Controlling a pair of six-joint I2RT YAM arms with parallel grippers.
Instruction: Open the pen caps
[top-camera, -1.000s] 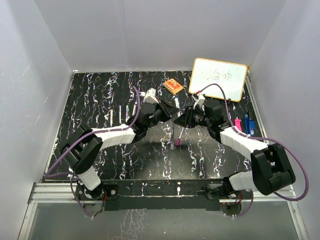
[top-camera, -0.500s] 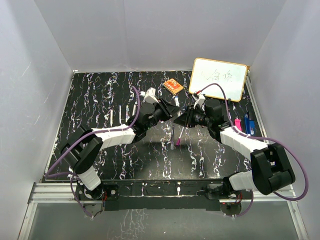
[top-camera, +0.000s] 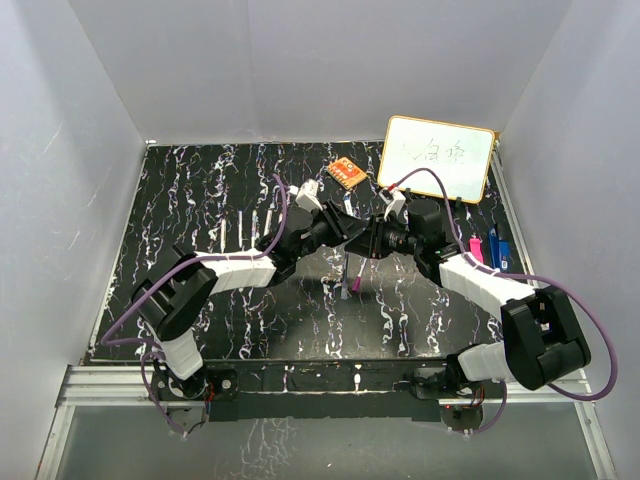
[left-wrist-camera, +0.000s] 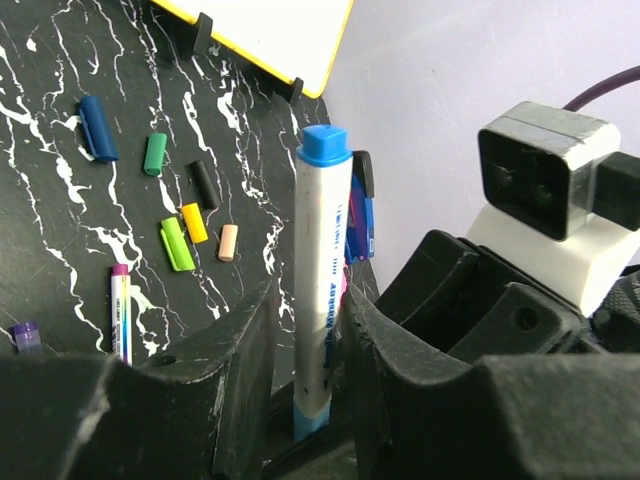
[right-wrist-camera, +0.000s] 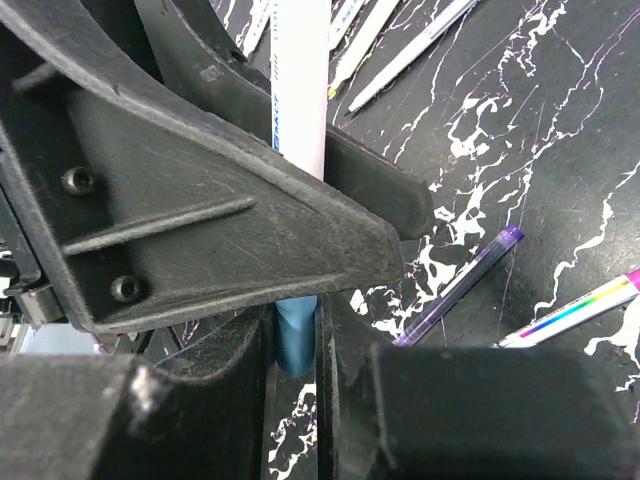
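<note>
Two arms inward, left gripper (top-camera: 355, 230) facing right gripper (top-camera: 372, 240), marker (left-wrist-camera: 320, 260) between

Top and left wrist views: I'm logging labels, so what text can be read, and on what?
On the whiteboard: dark handwritten marks, too small to read.
On the blue-capped marker: blue print along the barrel, too blurred to read.
On the orange eraser: a pattern, no legible text.

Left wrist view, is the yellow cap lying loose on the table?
Yes, the yellow cap lies on the table beside a green cap.
</note>
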